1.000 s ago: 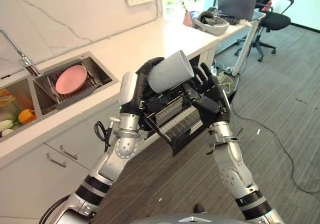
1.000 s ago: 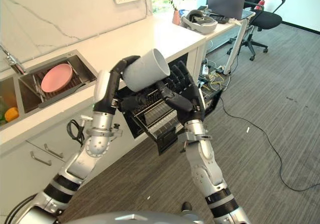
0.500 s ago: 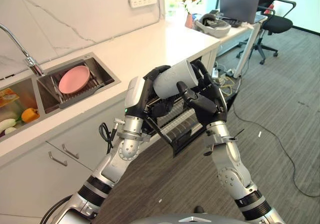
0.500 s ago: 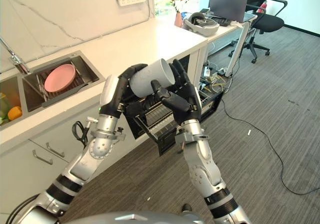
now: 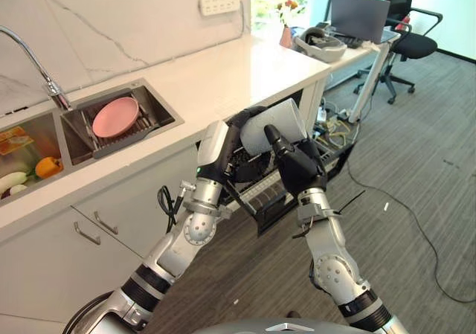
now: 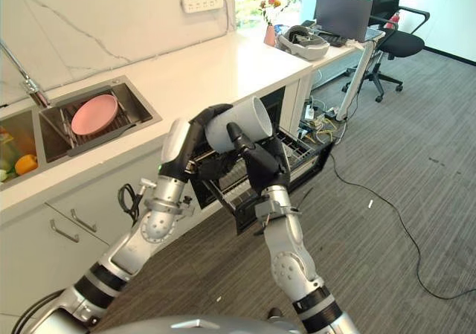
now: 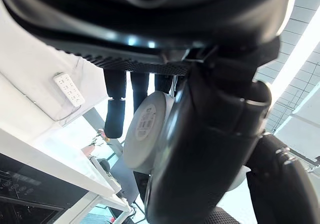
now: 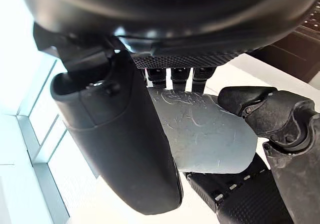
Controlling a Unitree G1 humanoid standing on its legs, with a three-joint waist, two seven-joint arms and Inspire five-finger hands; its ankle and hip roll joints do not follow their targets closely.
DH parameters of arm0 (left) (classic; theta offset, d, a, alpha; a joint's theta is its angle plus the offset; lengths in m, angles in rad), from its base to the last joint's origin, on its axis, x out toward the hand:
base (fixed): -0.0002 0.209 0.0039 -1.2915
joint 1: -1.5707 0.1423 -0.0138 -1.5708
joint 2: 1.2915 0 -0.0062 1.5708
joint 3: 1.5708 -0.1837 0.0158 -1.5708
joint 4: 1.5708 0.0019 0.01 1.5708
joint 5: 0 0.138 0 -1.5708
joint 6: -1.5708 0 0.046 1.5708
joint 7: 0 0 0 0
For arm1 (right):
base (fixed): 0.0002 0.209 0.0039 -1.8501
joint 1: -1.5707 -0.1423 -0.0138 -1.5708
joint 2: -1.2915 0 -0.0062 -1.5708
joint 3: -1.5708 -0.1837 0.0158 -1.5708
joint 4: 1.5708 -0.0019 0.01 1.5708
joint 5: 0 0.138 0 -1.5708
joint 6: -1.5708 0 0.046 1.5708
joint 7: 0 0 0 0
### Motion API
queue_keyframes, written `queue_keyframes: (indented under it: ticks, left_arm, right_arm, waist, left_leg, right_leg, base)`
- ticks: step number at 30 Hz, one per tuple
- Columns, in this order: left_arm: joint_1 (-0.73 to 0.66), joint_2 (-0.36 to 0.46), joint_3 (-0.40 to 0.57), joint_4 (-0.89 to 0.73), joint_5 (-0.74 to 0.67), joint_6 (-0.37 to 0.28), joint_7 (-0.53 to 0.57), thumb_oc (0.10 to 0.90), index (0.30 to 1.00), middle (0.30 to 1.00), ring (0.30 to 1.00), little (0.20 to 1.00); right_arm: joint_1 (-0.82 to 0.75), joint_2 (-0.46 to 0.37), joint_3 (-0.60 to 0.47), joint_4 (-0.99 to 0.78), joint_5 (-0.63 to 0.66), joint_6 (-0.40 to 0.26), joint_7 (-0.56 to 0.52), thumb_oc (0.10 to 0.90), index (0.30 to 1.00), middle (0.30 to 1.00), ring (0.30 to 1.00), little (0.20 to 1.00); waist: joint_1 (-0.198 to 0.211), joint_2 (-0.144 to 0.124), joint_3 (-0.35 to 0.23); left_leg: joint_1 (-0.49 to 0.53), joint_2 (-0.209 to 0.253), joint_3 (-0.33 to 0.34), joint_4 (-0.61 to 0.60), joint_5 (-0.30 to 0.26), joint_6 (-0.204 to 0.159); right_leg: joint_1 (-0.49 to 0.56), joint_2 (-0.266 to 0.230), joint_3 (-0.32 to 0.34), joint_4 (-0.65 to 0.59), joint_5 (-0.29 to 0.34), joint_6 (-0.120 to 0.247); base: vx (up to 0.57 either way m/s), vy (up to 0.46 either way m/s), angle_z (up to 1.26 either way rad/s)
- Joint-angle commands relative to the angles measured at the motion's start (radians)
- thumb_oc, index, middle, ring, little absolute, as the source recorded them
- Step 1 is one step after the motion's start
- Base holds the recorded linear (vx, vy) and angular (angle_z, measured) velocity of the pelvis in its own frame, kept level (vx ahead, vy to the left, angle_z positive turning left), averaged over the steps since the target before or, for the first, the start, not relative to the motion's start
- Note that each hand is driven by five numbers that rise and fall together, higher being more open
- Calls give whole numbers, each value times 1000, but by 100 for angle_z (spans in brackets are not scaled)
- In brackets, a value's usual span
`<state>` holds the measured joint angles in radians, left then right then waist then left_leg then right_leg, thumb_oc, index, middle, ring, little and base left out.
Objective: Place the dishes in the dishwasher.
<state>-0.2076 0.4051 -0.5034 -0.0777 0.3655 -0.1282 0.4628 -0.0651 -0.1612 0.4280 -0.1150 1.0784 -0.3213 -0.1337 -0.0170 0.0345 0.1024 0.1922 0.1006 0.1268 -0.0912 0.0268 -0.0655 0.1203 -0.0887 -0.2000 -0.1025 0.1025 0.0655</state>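
Observation:
A grey cup [image 5: 271, 124] lies on its side in the air, held in my left hand above the pulled-out dishwasher rack [image 5: 277, 194] under the counter. My left hand [image 5: 223, 144] curls its fingers over the cup from the sink side; in the left wrist view the cup's base [image 7: 147, 129] shows past the thumb [image 7: 210, 149]. My right hand [image 5: 299, 164] is open around the cup's other side, with its thumb [image 8: 120, 134] against the cup wall [image 8: 200, 134] and its fingers behind it. A pink plate [image 5: 115, 117] rests on a rack in the sink [image 5: 160, 109].
The white counter [image 5: 223, 70] runs above the dishwasher, with a faucet [image 5: 33, 59] and vegetables [image 5: 33, 172] in the far left basin. Drawer fronts [image 5: 97, 230] stand left of the dishwasher. A desk with a laptop [image 5: 361, 18], a headset [image 5: 321, 45] and an office chair [image 5: 413, 44] stand beyond.
The cup has stayed at about the same height. My right hand's spread fingers are still open around the cup. The camera has shifted a little.

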Motion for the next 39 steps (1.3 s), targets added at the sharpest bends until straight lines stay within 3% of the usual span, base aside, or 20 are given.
queue_keyframes:
  ticks: [1,8,9,10,11,22,23,30,36,39]
  left_arm:
    - [-148,44,-48,-105,57,-112,-24,400,300,300,300,300]
    - [-174,82,-110,-136,40,-155,-111,400,300,300,300,300]
    - [-177,85,-129,-137,34,-164,-125,400,300,300,300,300]
    - [-176,87,-135,-136,33,-164,-129,400,300,300,300,300]
    - [-177,89,-138,-134,33,-164,-131,400,300,300,300,300]
    - [-143,81,-136,-120,-4,-159,-137,400,300,300,300,300]
    - [-133,79,-133,-119,-9,-157,-138,800,900,900,900,900]
    - [-89,78,-102,-118,-27,-148,-124,800,900,900,900,900]
    - [14,89,-12,-101,-71,-134,-88,800,900,900,900,900]
    - [112,90,86,-73,-109,-120,-43,800,900,900,900,900]
  right_arm:
    - [-79,36,-28,-77,46,-67,86,800,900,900,900,900]
    - [-117,-5,-12,-78,73,-50,108,800,900,900,900,900]
    - [-129,-12,-12,-83,65,-51,108,598,596,596,596,596]
    - [-134,-12,-14,-85,59,-53,106,445,368,368,368,368]
    - [-135,-13,-18,-85,48,-55,103,400,300,300,300,300]
    - [-108,4,-60,-84,3,-86,65,400,300,300,300,300]
    - [-102,9,-63,-81,2,-89,59,400,300,300,300,300]
    - [-86,22,-99,-74,-9,-110,33,400,300,300,300,300]
    - [-76,23,-166,-72,-47,-142,-12,400,300,300,300,300]
    - [-83,18,-237,-68,-115,-165,-63,400,300,300,300,300]
  waist:
    - [13,-25,-28]
    - [17,-29,-29]
    - [17,-29,-30]
    - [17,-29,-30]
    - [16,-29,-31]
    - [12,-24,-28]
    - [13,-24,-29]
    - [15,-24,-29]
    - [27,-27,-28]
    - [48,-32,-29]
  left_leg:
    - [12,20,-2,4,-62,-43]
    - [5,20,-4,4,-60,-46]
    - [5,19,-3,4,-60,-46]
    - [5,19,-3,4,-61,-46]
    - [5,18,-3,4,-61,-45]
    - [2,13,-2,4,-61,-40]
    - [2,11,-2,4,-61,-40]
    - [2,7,-7,4,-63,-37]
    - [-3,7,-15,4,-60,-37]
    - [-9,5,-27,4,-57,-38]
  right_leg:
    - [70,-54,-50,15,-131,84]
    - [66,-53,-54,15,-131,84]
    - [66,-52,-52,15,-130,84]
    - [66,-52,-52,15,-130,84]
    - [67,-52,-51,15,-130,85]
    - [63,-56,-52,15,-127,85]
    - [64,-56,-54,15,-126,85]
    - [65,-60,-55,15,-123,88]
    - [67,-62,-68,15,-122,84]
    - [72,-62,-83,15,-123,82]
  base:
    - [0,0,0]
    - [-4,1,1]
    - [0,0,0]
    - [0,0,0]
    - [0,0,0]
    - [0,0,0]
    - [0,0,0]
    - [0,0,0]
    - [-1,0,3]
    - [-1,-2,14]
